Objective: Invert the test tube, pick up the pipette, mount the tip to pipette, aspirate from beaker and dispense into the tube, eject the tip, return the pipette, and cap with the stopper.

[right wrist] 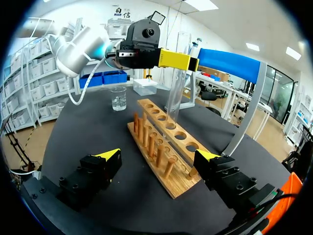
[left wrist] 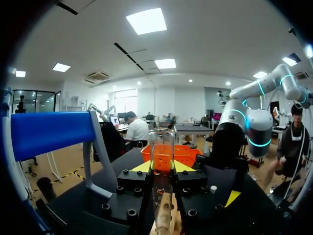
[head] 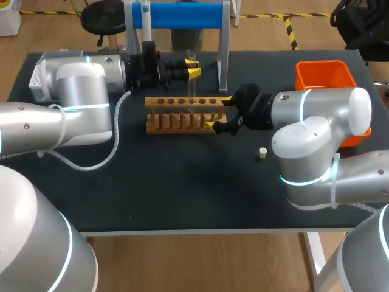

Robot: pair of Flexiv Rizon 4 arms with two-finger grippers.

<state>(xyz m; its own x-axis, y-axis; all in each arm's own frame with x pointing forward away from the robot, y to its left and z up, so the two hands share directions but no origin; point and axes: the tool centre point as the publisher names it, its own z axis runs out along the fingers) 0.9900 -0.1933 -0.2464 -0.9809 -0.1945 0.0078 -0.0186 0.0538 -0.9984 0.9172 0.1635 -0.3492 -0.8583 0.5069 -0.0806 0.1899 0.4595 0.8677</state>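
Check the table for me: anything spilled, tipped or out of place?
Nothing stands out. The left gripper holds the test tube upright over the wooden rack, which sits flat on the table. The beaker stands upright with no puddle around it, and the stopper lies by itself, untouched.

The black table (head: 182,194) bears a wooden rack (head: 176,125), an orange bin (head: 322,63), a small stopper (head: 262,152), perhaps cork.

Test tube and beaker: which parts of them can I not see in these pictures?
- test tube: left wrist view, lower end cut off by the picture's edge, past the left claw.
- beaker: missing from the head view, probably behind the left arm; in the right wrist view its level is too small.
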